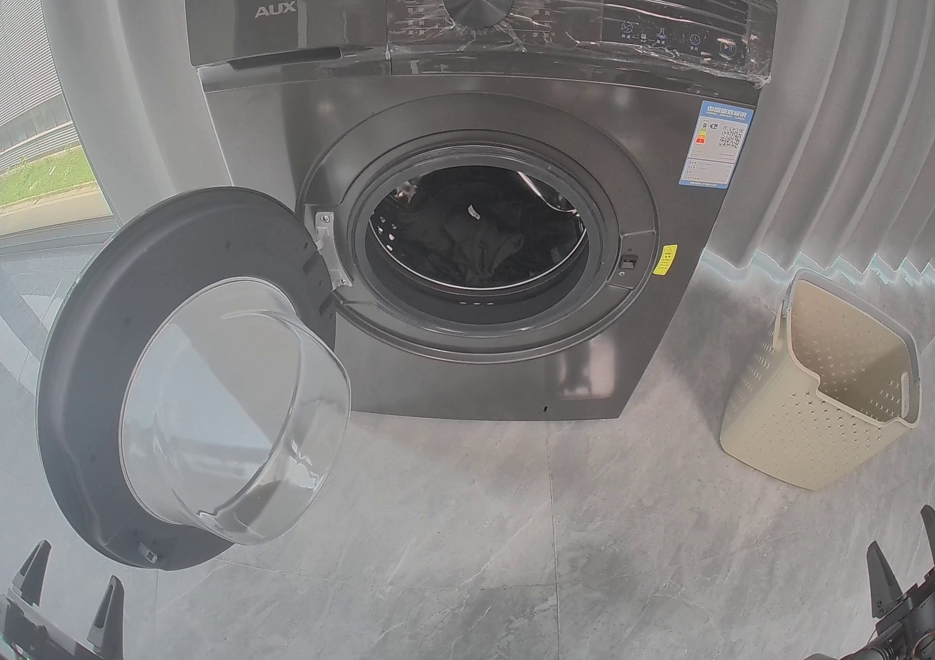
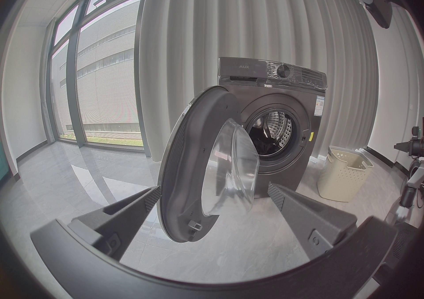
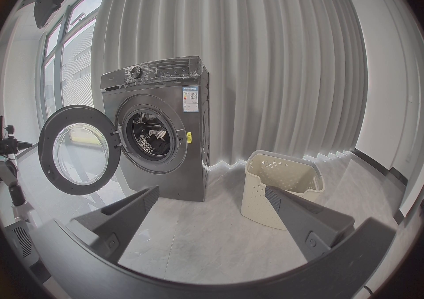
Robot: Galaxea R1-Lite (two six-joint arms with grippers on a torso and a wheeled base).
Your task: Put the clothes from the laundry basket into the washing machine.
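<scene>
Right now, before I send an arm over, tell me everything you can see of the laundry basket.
The laundry basket is a cream tub that looks like plastic, with walls dotted with small holes, a smooth paler rim and slot handles cut near the top. It stands upright on the grey floor, to the right of the washing machine and apart from it, close to the curtain. No clothes show inside, though its bottom is partly hidden. Only the floor touches it.

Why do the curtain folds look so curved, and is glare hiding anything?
Right wrist view: the wide lens bows the curtain folds, and the corners go dark. Left wrist view: daylight mirrors off the floor. Head view: the door glass and the panel's plastic wrap catch highlights; the clothes inside sit in shadow, hard to tell apart.
</scene>
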